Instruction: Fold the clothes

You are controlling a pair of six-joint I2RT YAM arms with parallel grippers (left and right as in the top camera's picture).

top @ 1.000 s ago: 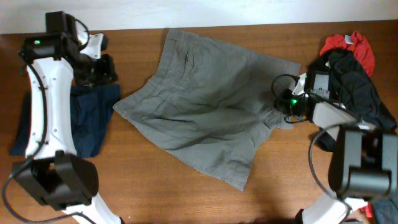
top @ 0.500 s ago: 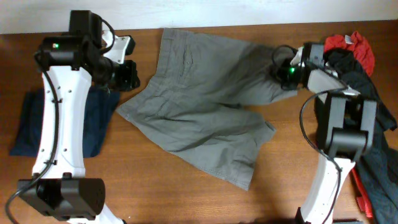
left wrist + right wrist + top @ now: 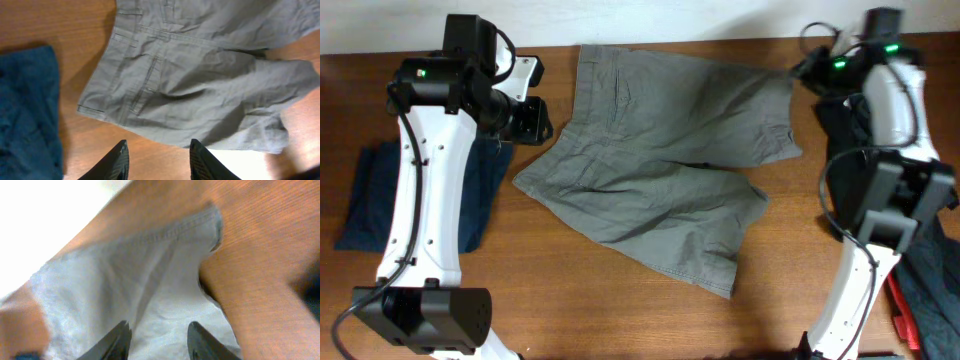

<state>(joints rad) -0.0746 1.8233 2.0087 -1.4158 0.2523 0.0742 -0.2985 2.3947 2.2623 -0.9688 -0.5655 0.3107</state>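
The clothes, grey shorts (image 3: 660, 150), lie spread flat across the middle of the table, waistband toward the left, legs toward the right. My left gripper (image 3: 530, 118) hovers just off the waistband's left edge. In the left wrist view it (image 3: 157, 160) stands open over bare wood with nothing between its fingers, the shorts (image 3: 200, 75) just ahead. My right gripper (image 3: 810, 70) hangs at the far upper leg's hem. In the right wrist view it (image 3: 157, 340) is open above the grey cloth (image 3: 150, 280), holding nothing.
A dark navy garment (image 3: 360, 200) lies at the left edge, partly under my left arm, and shows in the left wrist view as well (image 3: 25, 110). Black clothing (image 3: 835, 115) lies at the right behind my right arm. The table's far edge (image 3: 720, 42) is close behind the shorts.
Both grippers have opened and the right one has let go of the shorts. My right arm swung up to the far right corner, leaving the upper leg stretched out flat. The left gripper shifted slightly right.
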